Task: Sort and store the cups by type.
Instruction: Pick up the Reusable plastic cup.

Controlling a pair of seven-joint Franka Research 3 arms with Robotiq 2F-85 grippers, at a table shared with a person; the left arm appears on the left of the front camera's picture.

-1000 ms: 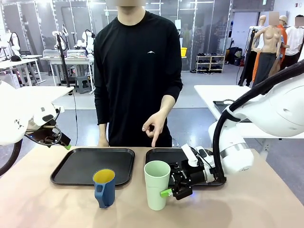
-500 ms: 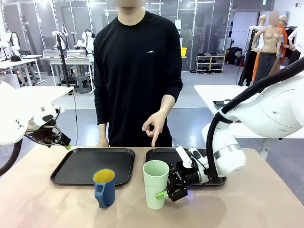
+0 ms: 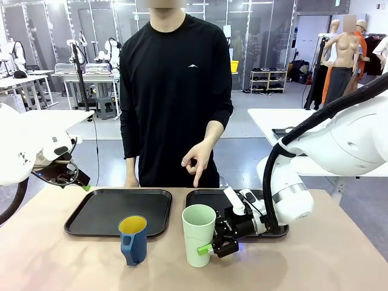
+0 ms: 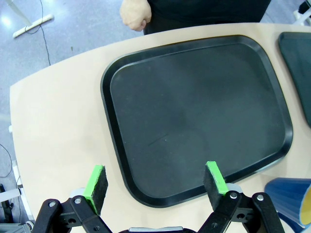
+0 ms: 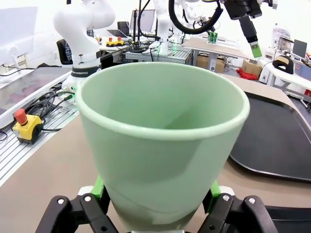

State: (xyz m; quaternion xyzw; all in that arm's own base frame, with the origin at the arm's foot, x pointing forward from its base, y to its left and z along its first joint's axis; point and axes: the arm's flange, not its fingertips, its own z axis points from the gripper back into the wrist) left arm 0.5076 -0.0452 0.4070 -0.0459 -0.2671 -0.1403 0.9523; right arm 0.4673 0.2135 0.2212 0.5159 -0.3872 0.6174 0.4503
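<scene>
While the right fingers clamp the green tumbler near the desk's front edge, the blue mug stands alongside before two black trays, and the left fingers gape empty.

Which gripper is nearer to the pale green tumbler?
Right. The right gripper grips the tumbler low on its wall; the left gripper hangs open above the left tray's left edge, far from it.
</scene>
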